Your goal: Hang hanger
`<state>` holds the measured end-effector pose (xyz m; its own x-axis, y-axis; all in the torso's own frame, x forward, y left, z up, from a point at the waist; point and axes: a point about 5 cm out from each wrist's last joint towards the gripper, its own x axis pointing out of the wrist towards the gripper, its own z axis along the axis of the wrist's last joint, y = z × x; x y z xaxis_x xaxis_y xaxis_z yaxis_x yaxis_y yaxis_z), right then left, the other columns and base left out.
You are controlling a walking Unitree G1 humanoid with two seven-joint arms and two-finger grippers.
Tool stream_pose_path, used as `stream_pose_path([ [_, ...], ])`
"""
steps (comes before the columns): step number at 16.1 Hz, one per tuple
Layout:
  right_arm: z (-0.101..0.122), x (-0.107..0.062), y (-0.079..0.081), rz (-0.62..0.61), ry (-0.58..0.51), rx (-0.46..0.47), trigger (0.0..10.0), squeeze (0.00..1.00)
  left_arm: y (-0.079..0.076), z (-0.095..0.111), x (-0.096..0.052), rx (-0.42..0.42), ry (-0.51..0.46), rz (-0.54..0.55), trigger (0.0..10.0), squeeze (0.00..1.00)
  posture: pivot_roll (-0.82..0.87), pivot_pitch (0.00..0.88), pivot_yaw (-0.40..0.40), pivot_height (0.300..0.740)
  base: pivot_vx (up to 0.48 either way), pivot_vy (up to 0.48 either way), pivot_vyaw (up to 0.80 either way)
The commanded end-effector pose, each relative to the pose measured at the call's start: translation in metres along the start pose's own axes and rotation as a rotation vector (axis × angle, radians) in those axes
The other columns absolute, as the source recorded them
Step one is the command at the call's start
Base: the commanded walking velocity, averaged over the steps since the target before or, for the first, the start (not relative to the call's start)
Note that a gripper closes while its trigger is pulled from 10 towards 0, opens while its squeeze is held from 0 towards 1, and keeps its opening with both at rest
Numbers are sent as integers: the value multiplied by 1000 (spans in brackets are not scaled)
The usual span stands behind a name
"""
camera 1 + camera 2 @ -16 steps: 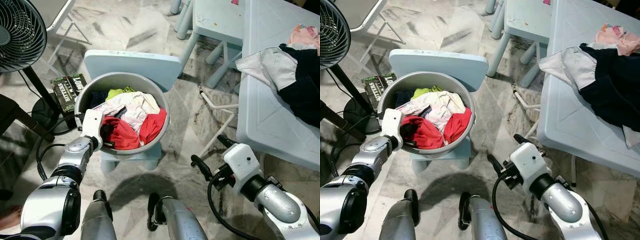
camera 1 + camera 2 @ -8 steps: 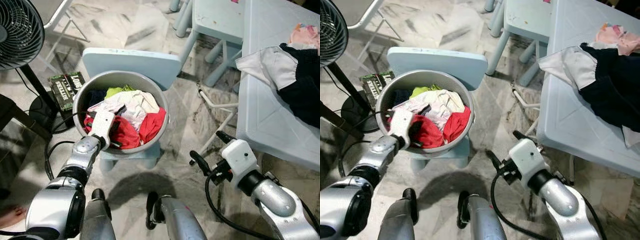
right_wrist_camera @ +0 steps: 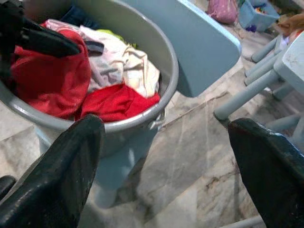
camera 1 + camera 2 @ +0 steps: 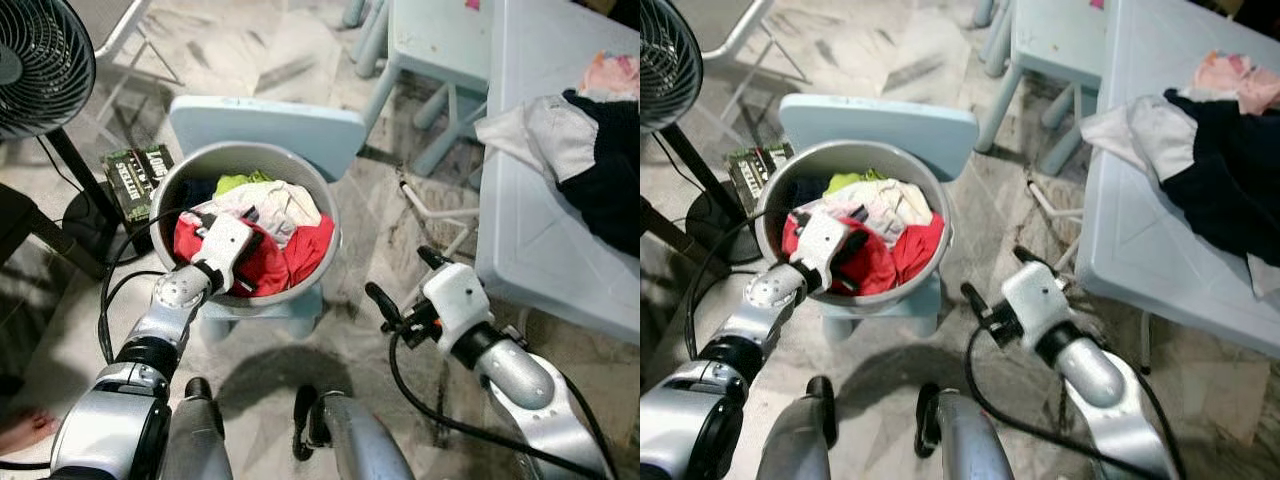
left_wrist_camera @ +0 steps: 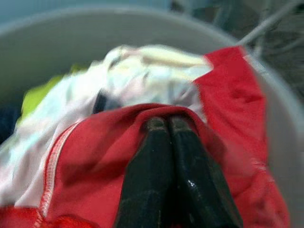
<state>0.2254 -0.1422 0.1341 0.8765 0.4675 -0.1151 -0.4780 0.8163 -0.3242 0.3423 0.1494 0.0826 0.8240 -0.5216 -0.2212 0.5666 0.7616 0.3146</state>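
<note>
Red garment (image 5: 95,166) lies against the left hand's (image 5: 167,124) blurred fingertips.

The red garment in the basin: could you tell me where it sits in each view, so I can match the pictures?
Left eye view: red garment at the basin's near side, left of centre.
Right eye view: same spot, left of centre, under the left gripper.
Left wrist view: lower centre, bunched against the shut fingers.
Right wrist view: upper left.
Shared landmark: the grey basin.
</note>
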Motion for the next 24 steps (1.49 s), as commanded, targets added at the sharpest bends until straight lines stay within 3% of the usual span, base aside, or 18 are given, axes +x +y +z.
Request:
stream_pose_path([
  [1,-5,2,0,-10,12,1,10000,0,-18,4,3,63,-24,-117,0,0,-140,231,-160,740,0,0,0],
  [5,-7,14,3,-31,-18,3,10000,0,-45,2,-4,133,-12,-281,0,0,-98,204,-133,740,0,0,0],
  [6,-7,19,5,-37,-33,6,10000,0,-54,-11,-13,170,77,-359,0,0,-85,198,-125,740,0,0,0],
  [8,-6,22,5,-46,-45,9,10000,0,-59,-21,-20,197,135,-401,0,0,-80,197,-121,740,0,0,0],
  [9,-6,25,5,-49,-51,10,10000,0,-54,-23,-20,254,141,-362,0,0,-73,194,-119,740,0,0,0],
  [10,-6,28,7,-45,-60,10,10000,0,-35,-15,-17,157,118,-166,10000,1000,-61,190,-120,740,0,0,0],
  [12,-6,32,7,-41,-67,11,10000,0,-12,-7,-17,60,88,70,10000,1000,-44,181,-121,740,0,0,0],
  [14,-6,36,8,-39,-79,13,10000,0,0,-10,-24,-66,84,231,10000,1000,-29,168,-120,740,0,0,0],
  [15,-6,37,8,-39,-84,13,10000,0,3,-11,-26,-89,87,265,10000,1000,-29,168,-120,740,0,0,0],
  [16,-4,42,8,-41,-96,14,10000,0,13,-18,-36,-256,77,439,10000,1000,-18,152,-114,740,0,0,0],
  [17,-4,45,7,-47,-105,15,10000,0,15,-21,-45,-336,47,518,10000,1000,-7,137,-106,740,0,0,0],
  [18,-4,46,7,-49,-107,16,10000,0,15,-21,-48,-336,43,536,10000,1000,-5,135,-105,740,0,0,0],
  [19,-7,46,6,-61,-110,16,10000,0,12,-23,-61,-365,2,584,10000,1000,-4,121,-96,740,0,0,0],
  [21,-6,45,4,-82,-116,17,10000,0,8,-26,-74,-380,-9,609,10000,1000,-5,109,-86,740,0,0,0],
  [24,-11,51,-2,-128,-121,23,10000,0,-6,-35,-87,-427,52,604,10000,1000,27,76,-79,740,0,0,0],
])
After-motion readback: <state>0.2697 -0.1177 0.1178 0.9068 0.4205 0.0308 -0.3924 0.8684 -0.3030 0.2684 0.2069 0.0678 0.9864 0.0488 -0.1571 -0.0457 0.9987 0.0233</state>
